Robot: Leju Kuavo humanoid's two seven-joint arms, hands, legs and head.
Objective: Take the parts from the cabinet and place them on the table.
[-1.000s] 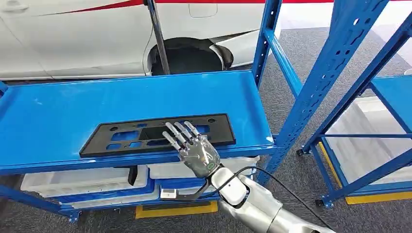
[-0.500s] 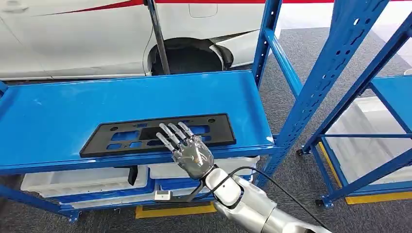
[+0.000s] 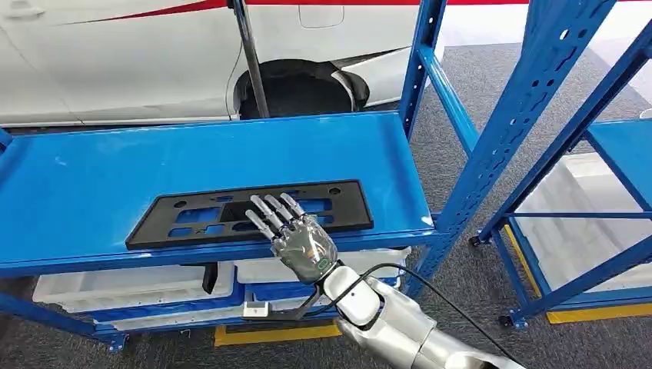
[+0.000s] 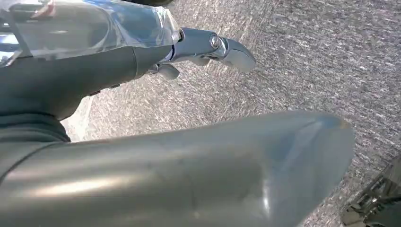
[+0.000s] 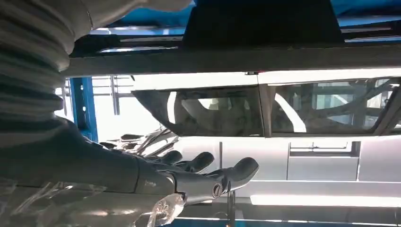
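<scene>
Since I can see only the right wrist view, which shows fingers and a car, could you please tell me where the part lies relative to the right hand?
Observer: The black panel lies flat on the blue shelf, near its front edge; the fingers of the right hand reach over its middle.
Operator: Is it gripped?
Observer: No, the fingers are spread straight, holding nothing.
Operator: And the left hand?
Observer: It hangs over grey carpet, holding nothing.
</scene>
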